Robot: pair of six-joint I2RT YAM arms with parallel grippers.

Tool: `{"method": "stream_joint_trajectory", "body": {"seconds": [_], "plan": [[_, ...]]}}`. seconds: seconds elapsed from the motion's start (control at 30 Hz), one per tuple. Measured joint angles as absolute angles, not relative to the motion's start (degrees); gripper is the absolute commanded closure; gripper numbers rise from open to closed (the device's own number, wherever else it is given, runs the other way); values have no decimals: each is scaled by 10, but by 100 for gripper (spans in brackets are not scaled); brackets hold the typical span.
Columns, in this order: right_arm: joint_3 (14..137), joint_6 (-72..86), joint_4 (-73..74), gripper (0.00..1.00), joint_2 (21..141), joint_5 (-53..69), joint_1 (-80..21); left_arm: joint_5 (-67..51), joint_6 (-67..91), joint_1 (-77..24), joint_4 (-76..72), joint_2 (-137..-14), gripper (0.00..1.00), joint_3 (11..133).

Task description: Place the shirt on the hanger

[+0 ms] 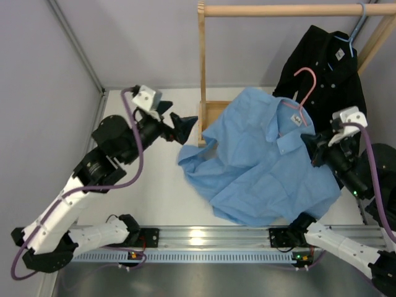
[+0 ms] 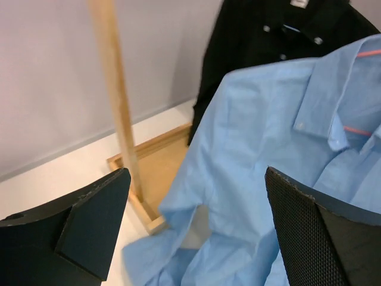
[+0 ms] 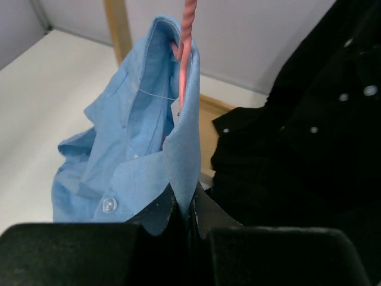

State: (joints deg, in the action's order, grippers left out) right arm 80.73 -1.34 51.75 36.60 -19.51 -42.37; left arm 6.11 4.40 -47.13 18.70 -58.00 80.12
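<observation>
The thin pink wire hanger (image 3: 188, 36) already sits inside the collar of the light blue button-up shirt (image 1: 260, 167), so threading looks done; squaring the shoulders seems left. The right gripper (image 3: 189, 208) pinches collar cloth just beneath the hook. The left gripper (image 1: 176, 120) stands spread, empty, beside the sleeve. The shirt's long axis runs collar-up, hem trailing below the right gripper.

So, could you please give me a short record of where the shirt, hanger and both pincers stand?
shirt: light blue, held up at the collar
hanger: pink, inside the collar, hook free of the rail
left pincer: open, empty, clear of the shirt
right pincer: shut on the shirt by the collar
black shirt: hung on the rail behind
</observation>
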Motion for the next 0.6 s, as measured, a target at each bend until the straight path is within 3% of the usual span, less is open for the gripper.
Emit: {"method": "stream_joint_trajectory", "body": {"seconds": [0.17, 0.4, 0.6], "plan": [[945, -30, 505, 100, 492, -282, -424, 155, 74, -471, 179, -457, 2, 686], [1141, -69, 487, 100, 631, -349, -424, 200, 95, -471, 233, -389, 2, 614], [1191, -101, 488, 100, 658, -379, -422, 207, 104, -471, 288, -315, 2, 563]]}}
